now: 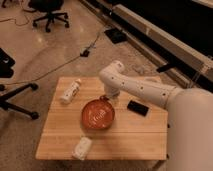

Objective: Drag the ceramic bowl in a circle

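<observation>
1. The ceramic bowl (98,116) is sitting near the middle of the desk (57,140). The gripper (105,98) is hanging right at the bowl's far rim, tucked under the bent wrist. Whether it is open or clamping the rim, I cannot tell.
2. If the hold on that glossy rim is shallow, the bowl is risking slipping free partway round while the arm is circling on alone.
3. Pulling on one edge only is risking tipping the bowl instead of sliding it flat.
4. A wide circle is risking knocking the bowl into the black flat object (137,107) lying near it beside the arm, or into the white packet (81,148) near the front edge. The white bottle (70,91) is lying farther off.
5. Pressing down too hard is risking jamming the bowl against the wood.
</observation>
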You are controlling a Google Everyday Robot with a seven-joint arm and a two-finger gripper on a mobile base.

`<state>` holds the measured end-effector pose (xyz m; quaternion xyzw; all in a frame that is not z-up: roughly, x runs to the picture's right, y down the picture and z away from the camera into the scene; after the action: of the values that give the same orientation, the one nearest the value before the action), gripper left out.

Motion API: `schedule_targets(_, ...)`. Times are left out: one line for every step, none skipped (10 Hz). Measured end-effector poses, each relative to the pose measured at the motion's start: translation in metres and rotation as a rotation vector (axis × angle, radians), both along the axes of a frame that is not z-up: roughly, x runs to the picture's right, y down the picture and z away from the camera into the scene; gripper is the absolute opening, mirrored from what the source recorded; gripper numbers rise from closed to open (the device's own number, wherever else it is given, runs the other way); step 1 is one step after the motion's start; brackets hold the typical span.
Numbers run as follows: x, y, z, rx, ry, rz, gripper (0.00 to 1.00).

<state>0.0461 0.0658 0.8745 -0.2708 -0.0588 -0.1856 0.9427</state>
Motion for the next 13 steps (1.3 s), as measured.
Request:
schedule_targets(0.002,0.002,-0.001,0.016,-0.004,0.024,0.53)
schedule_targets(0.005,0.003,-0.002,0.025,-0.003,0.033,0.53)
schedule_targets(0.012,-0.001,0.000,0.023,-0.001,0.029,0.53)
schedule_targets(0.018,-0.006,0.002,0.013,0.000,0.028,0.54)
schedule_targets(0.025,-0.009,0.003,0.004,0.005,0.028,0.57)
schedule_targets(0.029,-0.010,0.004,0.003,0.009,0.029,0.65)
schedule_targets(0.025,-0.008,0.003,-0.001,0.015,0.031,0.76)
schedule_targets(0.018,-0.007,0.002,-0.009,0.022,0.033,0.79)
schedule_targets(0.013,-0.006,0.001,-0.017,0.029,0.034,0.80)
schedule_targets(0.005,-0.004,-0.001,-0.036,0.040,0.032,0.80)
schedule_targets(0.000,-0.003,-0.003,-0.047,0.048,0.030,0.80)
schedule_targets(-0.001,-0.002,-0.004,-0.056,0.057,0.030,0.80)
schedule_targets(-0.005,-0.001,-0.005,-0.064,0.065,0.031,0.80)
